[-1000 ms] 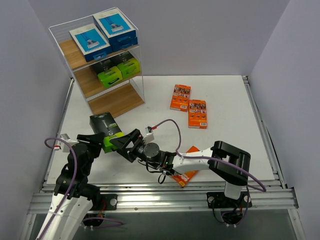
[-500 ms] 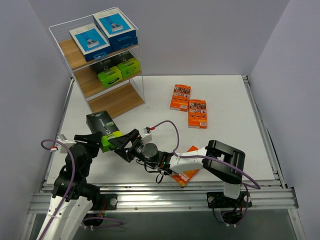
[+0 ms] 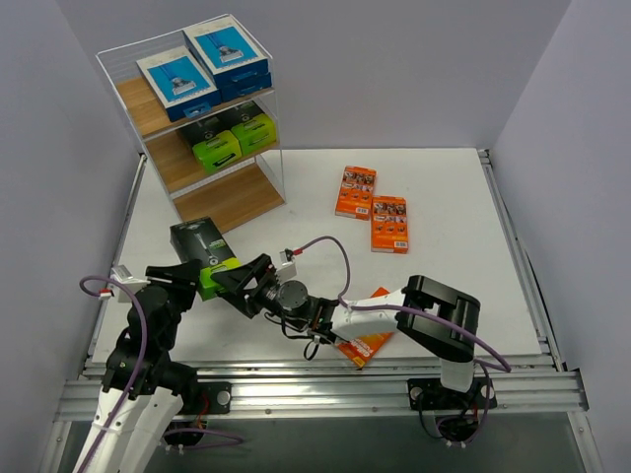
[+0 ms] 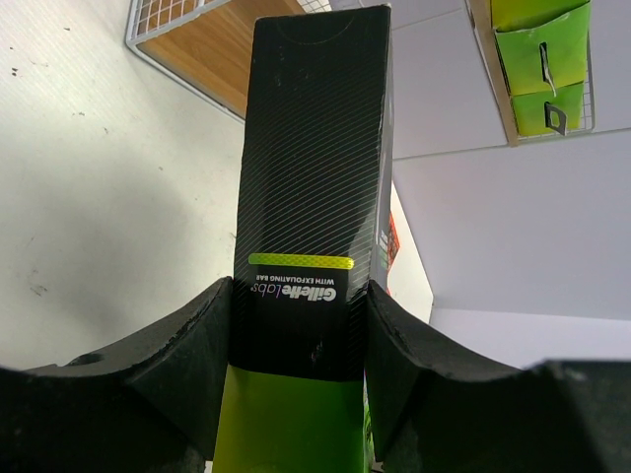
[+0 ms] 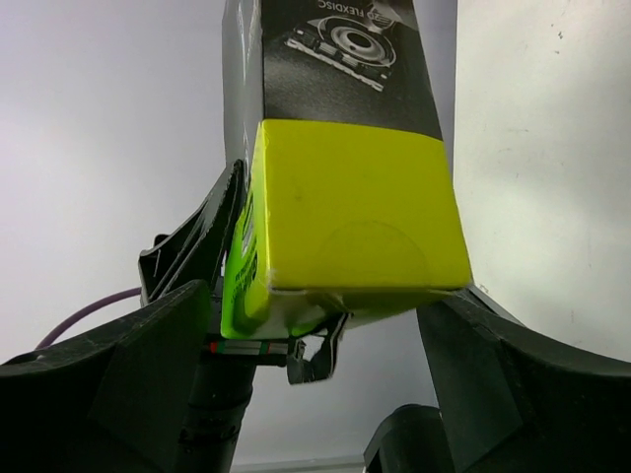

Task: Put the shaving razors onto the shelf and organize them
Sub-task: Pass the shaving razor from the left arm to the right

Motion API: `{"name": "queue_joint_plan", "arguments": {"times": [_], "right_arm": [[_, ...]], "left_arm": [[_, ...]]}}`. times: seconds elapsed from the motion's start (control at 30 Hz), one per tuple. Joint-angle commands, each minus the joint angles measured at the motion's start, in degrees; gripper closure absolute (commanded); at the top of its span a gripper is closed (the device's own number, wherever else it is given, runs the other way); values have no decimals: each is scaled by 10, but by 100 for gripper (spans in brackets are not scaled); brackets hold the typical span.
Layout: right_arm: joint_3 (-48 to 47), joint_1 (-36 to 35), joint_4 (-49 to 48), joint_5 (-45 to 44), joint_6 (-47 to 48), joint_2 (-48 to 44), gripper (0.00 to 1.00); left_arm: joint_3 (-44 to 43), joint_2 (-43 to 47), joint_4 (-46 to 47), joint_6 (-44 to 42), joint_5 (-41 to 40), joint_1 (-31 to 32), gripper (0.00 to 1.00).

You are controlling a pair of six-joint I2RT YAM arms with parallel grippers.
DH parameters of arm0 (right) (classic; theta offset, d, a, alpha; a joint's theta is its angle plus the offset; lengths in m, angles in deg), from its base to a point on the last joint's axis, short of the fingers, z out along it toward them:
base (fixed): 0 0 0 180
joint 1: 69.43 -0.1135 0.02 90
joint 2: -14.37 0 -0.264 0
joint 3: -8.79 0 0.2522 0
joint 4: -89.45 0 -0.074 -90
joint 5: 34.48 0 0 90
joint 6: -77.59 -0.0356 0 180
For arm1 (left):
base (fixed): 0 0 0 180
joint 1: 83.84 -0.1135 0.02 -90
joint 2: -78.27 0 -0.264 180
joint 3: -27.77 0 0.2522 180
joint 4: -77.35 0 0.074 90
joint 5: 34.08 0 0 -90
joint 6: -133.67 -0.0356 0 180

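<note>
Black-and-lime razor pack (image 4: 314, 197): likely light, stiff, slick-faced cardboard; left gripper (image 4: 301, 301) clamps it across the black-to-lime boundary, right gripper (image 5: 320, 310) spread wide around the lime end.

From above, the right arm's white link (image 3: 383, 312) covers much of a bright orange flat pack (image 3: 373, 346). In the left wrist view the bottom edge cuts off the lime-green end of the black striped pack (image 4: 311, 197), and the top edge clips the wooden-boarded white wire shelf (image 4: 212, 44)
</note>
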Motion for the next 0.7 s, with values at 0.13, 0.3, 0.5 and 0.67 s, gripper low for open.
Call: {"name": "queue_joint_plan", "arguments": {"times": [0.13, 0.3, 0.5, 0.67], "right_arm": [[-63, -12, 21, -62, 8, -8, 27], [-65, -24, 53, -131, 15, -33, 37], [-63, -26, 42, -167, 11, -38, 52], [-58, -24, 27, -187, 19, -53, 64]], "left_arm": [[-17, 20, 96, 6, 2, -1, 98], [-17, 17, 95, -2, -7, -1, 98], [-8, 23, 100, -10, -13, -1, 98], [3, 35, 107, -20, -11, -1, 97]]}}
